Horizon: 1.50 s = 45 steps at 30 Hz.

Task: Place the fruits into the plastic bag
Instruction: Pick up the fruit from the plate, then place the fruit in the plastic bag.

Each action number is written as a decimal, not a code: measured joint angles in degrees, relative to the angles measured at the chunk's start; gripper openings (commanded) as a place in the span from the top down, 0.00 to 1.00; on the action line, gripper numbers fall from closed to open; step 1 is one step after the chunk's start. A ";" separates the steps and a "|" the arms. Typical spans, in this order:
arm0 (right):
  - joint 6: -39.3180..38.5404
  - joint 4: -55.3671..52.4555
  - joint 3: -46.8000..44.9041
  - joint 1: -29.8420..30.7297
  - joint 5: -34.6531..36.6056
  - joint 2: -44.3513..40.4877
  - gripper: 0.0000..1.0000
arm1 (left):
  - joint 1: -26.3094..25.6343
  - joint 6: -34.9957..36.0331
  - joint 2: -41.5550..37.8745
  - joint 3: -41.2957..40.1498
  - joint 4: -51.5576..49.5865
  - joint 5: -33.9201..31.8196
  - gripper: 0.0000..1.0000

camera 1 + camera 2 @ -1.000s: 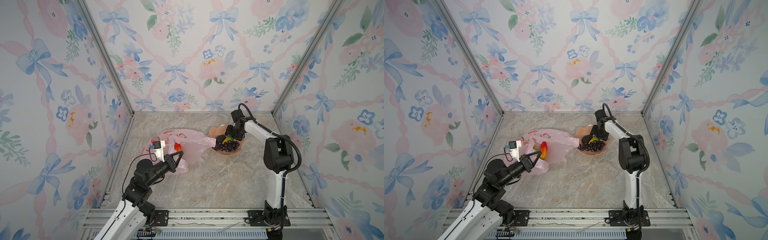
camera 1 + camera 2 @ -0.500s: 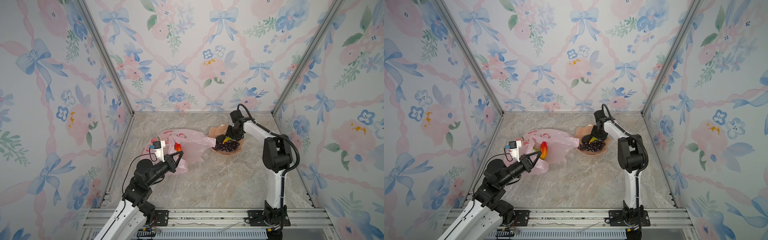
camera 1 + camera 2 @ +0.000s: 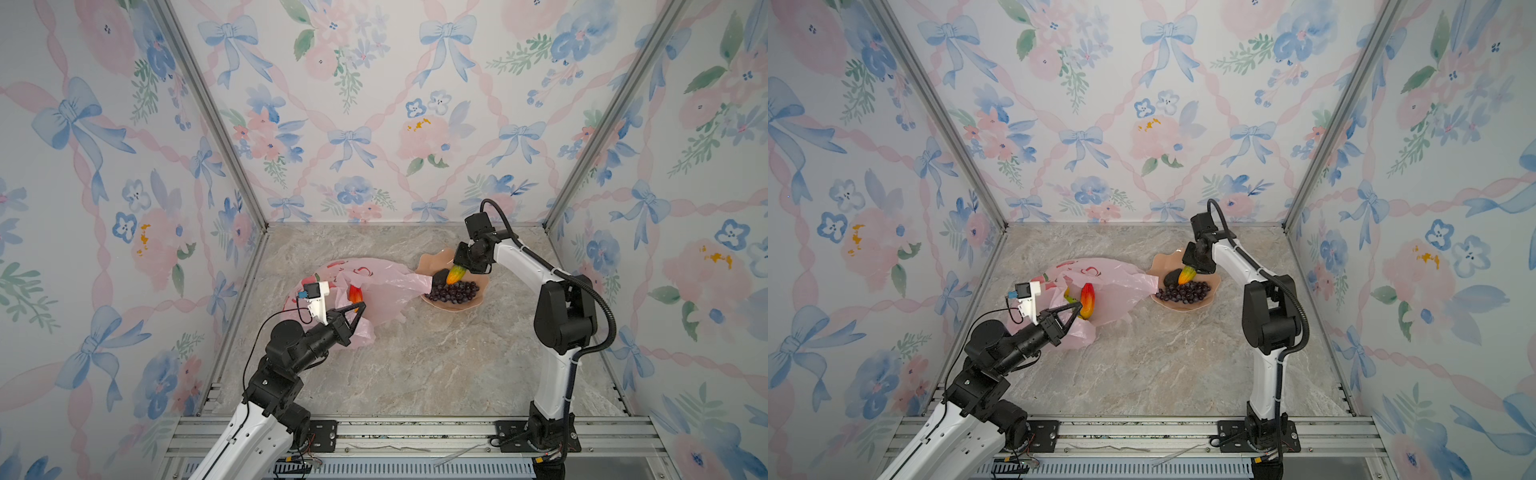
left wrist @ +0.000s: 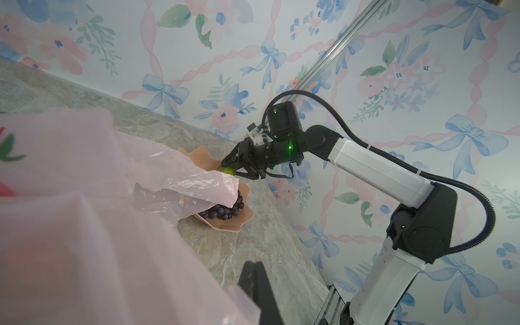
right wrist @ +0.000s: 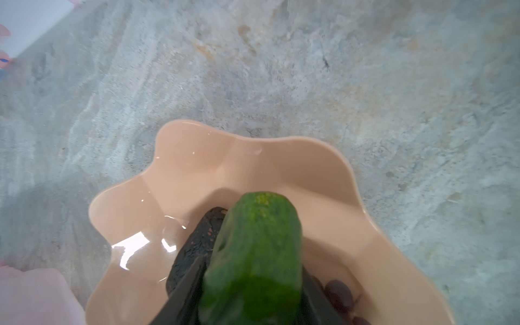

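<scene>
On the marble counter (image 3: 415,365) the plastic bag (image 3: 386,286) lies crumpled toward the left. The peach scalloped dish (image 3: 432,258) sits just beside it on the right, so close that 1 corner of the film rests on the dish's near rim. The left gripper (image 3: 360,306) reaches in high from the front, jaws closed tight with the bag's edge pinched at their tips, and the bag's mouth stands open. Inside it, in both top views, a red mango (image 3: 1087,300) lies in plain sight. The right gripper (image 3: 456,269) points down at a slant into the dish from the far side. Its jaws are clamped on a green-tipped mango (image 3: 455,275), whose orange end is down among the other fruit. Crowding it are the dark purple grapes (image 3: 455,291) along the dish's front and a black bumpy piece (image 3: 439,277) touching the mango on the side toward the bag. From the left wrist the pink film fills the lower left of the sight and hides part of the grapes and the dish. That view does show the right arm's jaws side-on, 1 finger above the fruit and 1 below. Only the right wrist view gives the mango's green end up close between 2 dark fingers (image 5: 183,289), with the black piece tucked against it and the dish's glossy far half bare.
</scene>
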 measured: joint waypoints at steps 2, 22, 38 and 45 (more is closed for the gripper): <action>0.11 0.90 -0.55 0.00 -0.31 -1.60 0.54 | 0.00 0.00 -0.15 0.00 0.00 0.00 1.00; 8.07 15.32 -14.47 -2.82 -13.64 -18.51 0.58 | 0.00 -0.50 -0.92 -0.42 -0.76 0.00 1.00; 10.58 35.71 -25.64 18.32 -13.20 -30.60 0.59 | 0.00 -3.28 0.17 -0.63 1.36 0.04 1.00; 10.56 42.93 -25.64 27.30 -12.37 -24.22 0.60 | 0.31 -3.93 0.22 -0.63 2.49 0.02 1.00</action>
